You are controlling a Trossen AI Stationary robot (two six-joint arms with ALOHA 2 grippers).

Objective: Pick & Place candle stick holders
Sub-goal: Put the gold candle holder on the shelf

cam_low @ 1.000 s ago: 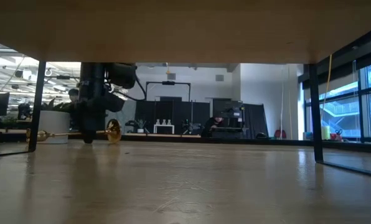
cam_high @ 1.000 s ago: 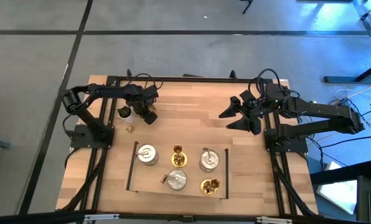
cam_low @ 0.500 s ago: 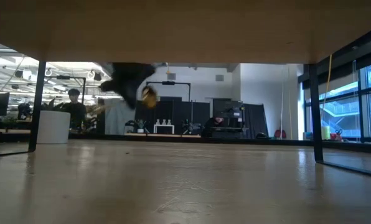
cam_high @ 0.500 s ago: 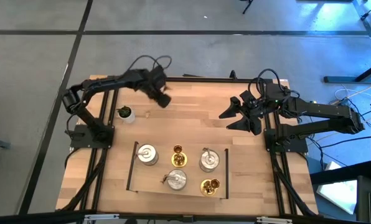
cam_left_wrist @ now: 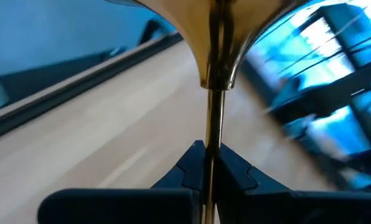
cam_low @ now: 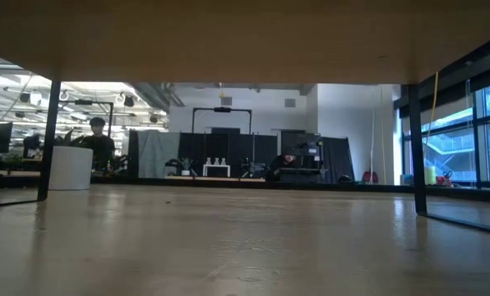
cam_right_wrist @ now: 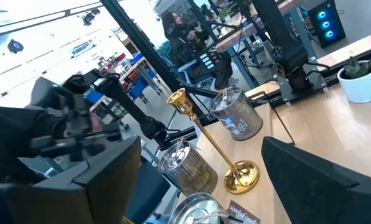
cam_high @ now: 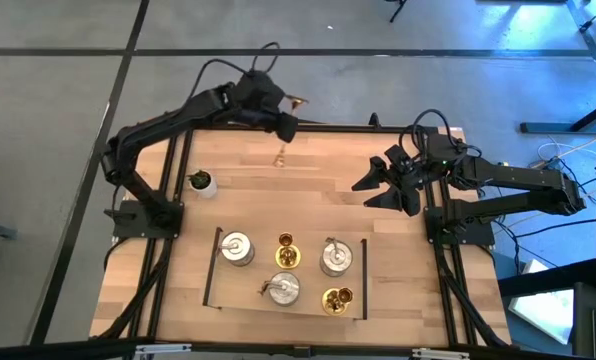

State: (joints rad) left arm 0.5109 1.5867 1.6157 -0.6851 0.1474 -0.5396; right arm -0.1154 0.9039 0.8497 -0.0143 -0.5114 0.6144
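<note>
Left gripper – raised at 12 o'clock over the table's far edge, clenched on the slim stem of a gold brass holder; flared end beyond the fingertips in the left wrist view.
Right gripper – parked at 3 o'clock, fingers spread, grasping nothing.
Tray at 6 o'clock – three squat silver-grey lidded tins and two gold holders inside, upright.
Small potted plant at 10 o'clock, well apart from the tray.
Person seated in the room beyond, low view.
</note>
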